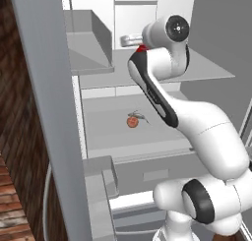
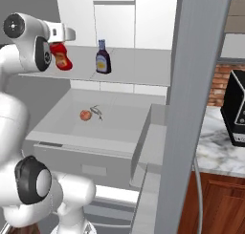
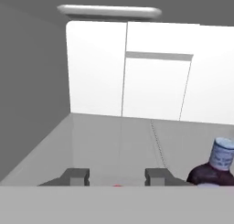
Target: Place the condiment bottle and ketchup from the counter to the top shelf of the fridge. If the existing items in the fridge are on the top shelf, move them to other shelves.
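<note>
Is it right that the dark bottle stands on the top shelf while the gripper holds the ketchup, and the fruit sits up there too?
Not the fruit: the right base view shows it on the shelf below. The dark bottle stands on the top shelf, and the gripper holds the ketchup.

We are in a kitchen: an open fridge (image 2: pixel 119 18), a marble counter (image 2: pixel 215 147) and a brick wall (image 1: pixel 19 136).

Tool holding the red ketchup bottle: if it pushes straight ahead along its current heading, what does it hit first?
Probably nothing until the fridge's white back wall. In the hand view the pale grey top shelf lies open ahead of the tool; the dark, near-black condiment bottle stands off to one side. Depth is uncertain.
</note>
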